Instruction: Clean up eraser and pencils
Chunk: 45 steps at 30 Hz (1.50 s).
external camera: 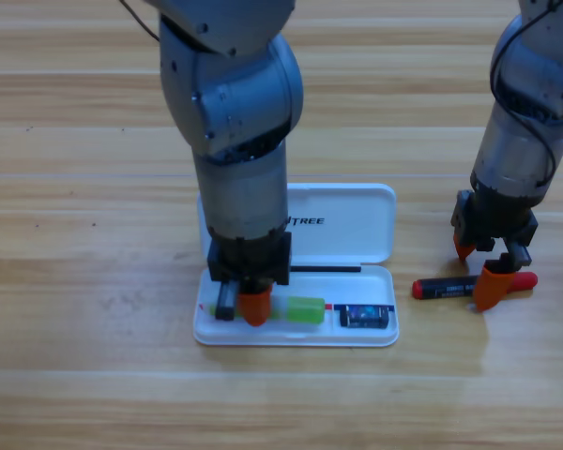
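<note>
The white case (371,337) lies open at the table's middle, its lid (357,225) folded back. The light green pencil (305,310) lies in the case's tray, and my left gripper (251,306) points straight down over its left part, hiding some of its barrel. At the tray's right end sits the eraser (366,316), apart from the gripper. To the right of the case, the black pencil with red ends (443,287) lies on the table. My right gripper (479,270) is open over it, one orange jaw behind the barrel and one in front.
The case's lid lies flat just behind the left gripper. The right arm's body rises above the black pencil toward the top right corner.
</note>
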Each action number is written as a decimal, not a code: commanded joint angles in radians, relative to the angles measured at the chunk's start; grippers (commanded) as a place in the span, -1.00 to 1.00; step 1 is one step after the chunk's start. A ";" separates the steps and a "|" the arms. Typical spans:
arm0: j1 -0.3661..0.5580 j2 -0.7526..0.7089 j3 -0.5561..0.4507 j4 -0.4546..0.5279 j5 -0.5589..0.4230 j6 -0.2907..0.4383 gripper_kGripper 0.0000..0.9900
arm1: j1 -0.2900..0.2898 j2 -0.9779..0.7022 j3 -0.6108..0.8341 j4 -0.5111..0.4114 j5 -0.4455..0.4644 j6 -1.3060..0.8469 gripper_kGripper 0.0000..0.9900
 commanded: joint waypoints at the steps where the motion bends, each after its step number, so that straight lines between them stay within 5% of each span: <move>1: -0.018 0.058 -0.010 0.001 -0.011 -0.010 -1.00 | 0.002 0.067 0.014 -0.026 0.018 -0.025 0.08; 9: -0.010 0.058 -0.006 0.004 -0.008 -0.018 -1.00 | 0.002 0.064 0.024 -0.010 0.005 -0.042 -1.00; 17: -0.004 0.058 -0.007 0.004 -0.005 -0.036 -1.00 | 0.016 -0.025 0.024 0.037 -0.039 0.018 -1.00; 31: -0.003 0.066 -0.006 0.004 -0.001 -0.059 -1.00 | 0.071 -0.264 0.042 0.157 0.013 0.067 -1.00; 45: -0.003 0.058 0.001 0.004 -0.001 -0.059 -1.00 | 0.100 -0.286 0.050 0.166 0.019 0.089 -1.00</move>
